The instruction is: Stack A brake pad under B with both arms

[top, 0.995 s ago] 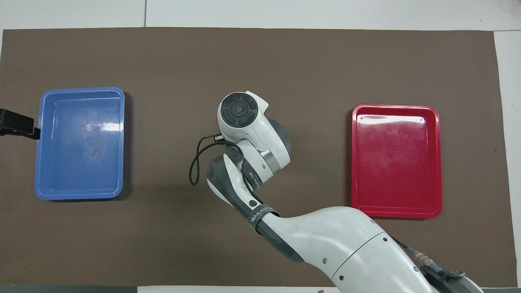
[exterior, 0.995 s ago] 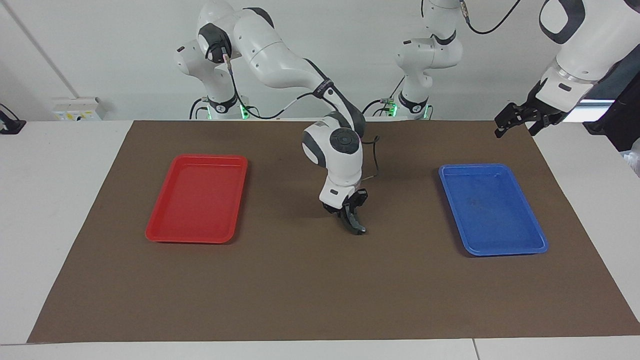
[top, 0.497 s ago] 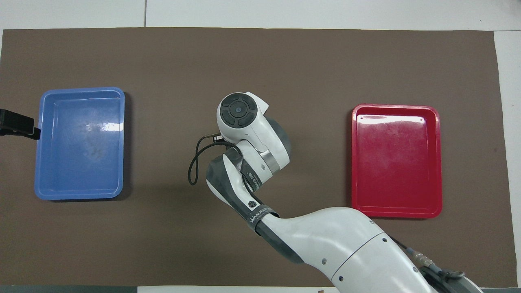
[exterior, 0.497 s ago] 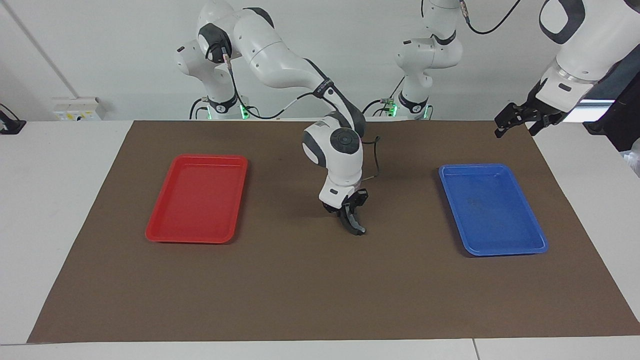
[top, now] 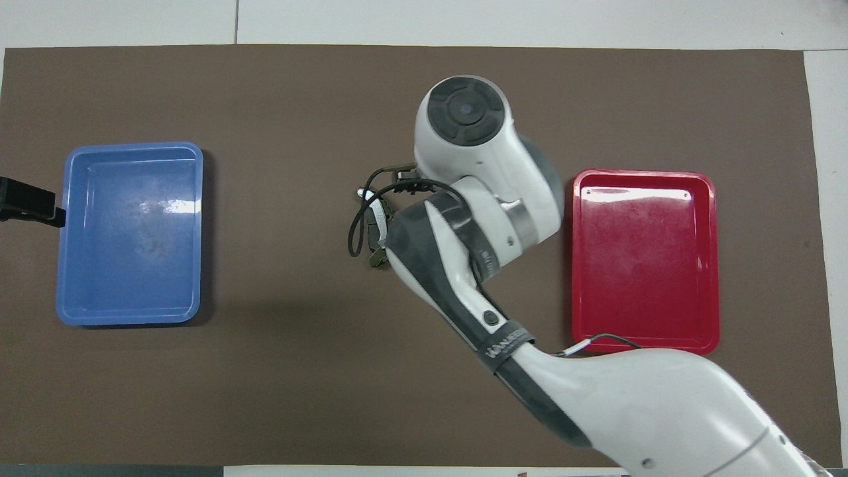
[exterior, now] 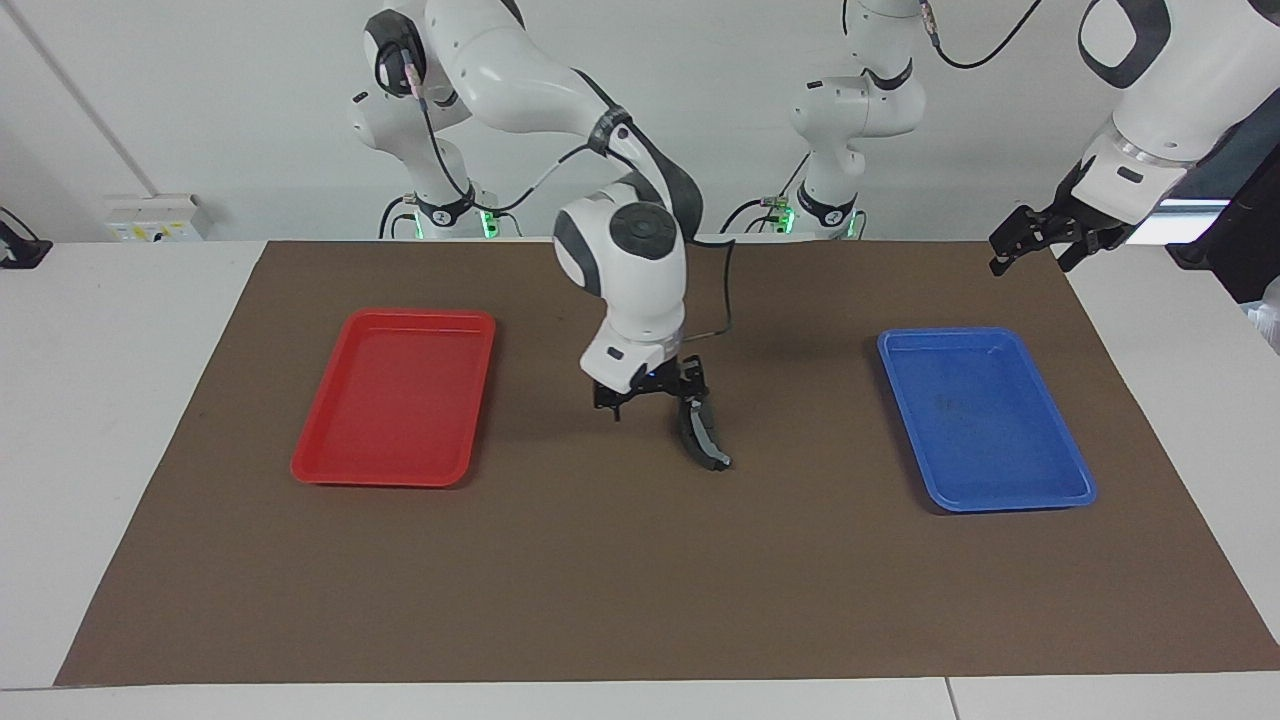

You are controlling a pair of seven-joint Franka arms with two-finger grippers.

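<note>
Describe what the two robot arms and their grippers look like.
Both arms are glossy white with dark grey joint caps. The right arm has a round dark cap at the wrist, a lettered dark band, a looping black cable, and a black two-finger right gripper. The left gripper is black too, under a white wrist.

Table (exterior: 120, 420): white, largely covered by a brown mat (exterior: 640, 580).
Red tray (exterior: 398, 396): on the mat, left of centre in the facing view.
Blue tray (exterior: 985, 418): on the mat, right of centre in that view.
Brake pads (exterior: 702, 433): dark curved stack lying on the mat at mid-frame, between the trays.
</note>
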